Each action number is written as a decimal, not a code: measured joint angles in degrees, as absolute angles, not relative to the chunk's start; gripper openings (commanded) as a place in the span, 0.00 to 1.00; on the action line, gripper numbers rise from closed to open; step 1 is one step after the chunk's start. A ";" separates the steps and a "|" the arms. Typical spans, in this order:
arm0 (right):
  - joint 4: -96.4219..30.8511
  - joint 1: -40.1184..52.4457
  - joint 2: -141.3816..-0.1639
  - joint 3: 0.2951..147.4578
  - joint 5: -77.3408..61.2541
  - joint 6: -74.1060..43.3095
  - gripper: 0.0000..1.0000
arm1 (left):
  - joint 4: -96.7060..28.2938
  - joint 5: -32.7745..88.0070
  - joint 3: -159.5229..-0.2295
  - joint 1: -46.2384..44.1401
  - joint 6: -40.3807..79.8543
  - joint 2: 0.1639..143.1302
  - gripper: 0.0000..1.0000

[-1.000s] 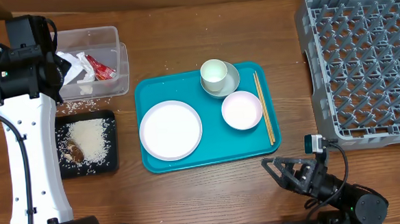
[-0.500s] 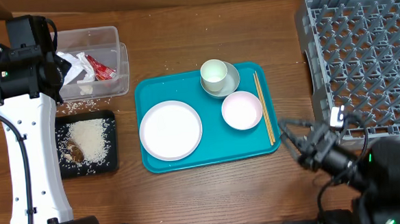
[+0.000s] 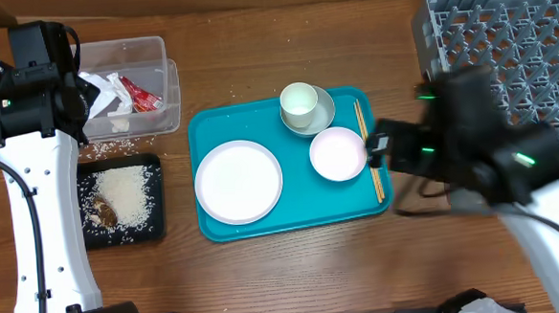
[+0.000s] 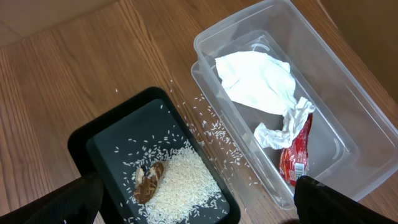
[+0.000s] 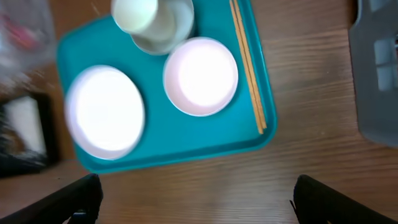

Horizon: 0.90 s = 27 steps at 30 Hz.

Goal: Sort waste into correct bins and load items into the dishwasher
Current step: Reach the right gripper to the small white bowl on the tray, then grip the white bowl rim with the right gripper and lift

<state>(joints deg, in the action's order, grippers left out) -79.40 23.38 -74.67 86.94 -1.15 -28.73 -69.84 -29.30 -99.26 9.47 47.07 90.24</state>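
Right gripper [image 5: 199,196] and left gripper [image 4: 202,202] both gape empty. Napkin [image 4: 255,81] and wrapper [image 4: 180,180] are binned by the left edge, rice on the black tray beside them; plate [image 3: 239,182], bowl [image 3: 337,154], cup [image 3: 298,101] and chopsticks [image 3: 367,142] sit on the tray [image 3: 211,122]; far-right rack [image 3: 503,30] looks bare.

Bare table [image 3: 394,55] lies open between the teal tray [image 3: 302,211] and the dish rack [image 3: 522,29], but the right arm [image 3: 480,151] hangs over that gap and the tray's right edge. On the tray the chopsticks [image 3: 368,147] lie just beside the bowl [image 3: 338,154], the cup [image 3: 299,101] close behind; the plate [image 3: 239,182] stands clear of both
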 measured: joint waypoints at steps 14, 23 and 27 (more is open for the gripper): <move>-70.08 28.64 -98.24 86.94 3.01 -26.89 1.00 | -69.87 -29.30 -99.26 9.47 47.07 90.24 1.00; -57.19 33.06 -100.55 84.73 3.22 -26.76 0.88 | -69.87 -29.30 -99.26 9.47 47.07 90.24 1.00; -54.00 35.57 -103.15 83.07 5.63 -27.81 0.88 | -69.84 -29.30 -99.26 9.47 47.07 90.24 1.00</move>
<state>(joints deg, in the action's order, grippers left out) -54.00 35.57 -103.15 83.07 5.63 -27.81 -69.84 -29.30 -99.26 9.47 47.07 90.24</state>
